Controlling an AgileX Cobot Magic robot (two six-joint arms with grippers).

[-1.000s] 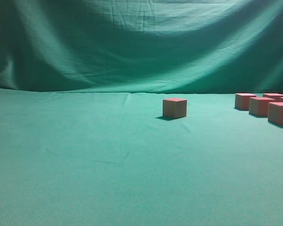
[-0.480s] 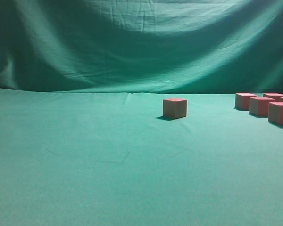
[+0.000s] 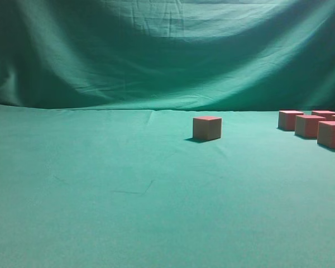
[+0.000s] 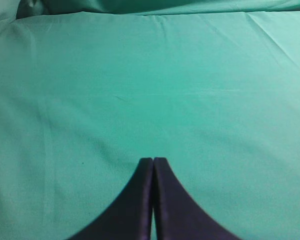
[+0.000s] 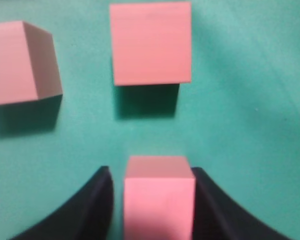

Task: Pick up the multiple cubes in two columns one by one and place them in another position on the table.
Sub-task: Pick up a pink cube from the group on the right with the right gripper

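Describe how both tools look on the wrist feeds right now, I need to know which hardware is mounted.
Left tool: two matte black fingers, broad at the base, curving inward to narrow, squared tips. Right tool: the same plain black, with curved outer edges; the picture is blurred. No markings, labels, pads of another colour or cables show on either. The arms behind them are out of frame in every view.

A staged recording set-up: wrinkled green cloth over the wide flat table (image 3: 100,212), and a draped green cloth backdrop (image 3: 156,50) at twelve o'clock.
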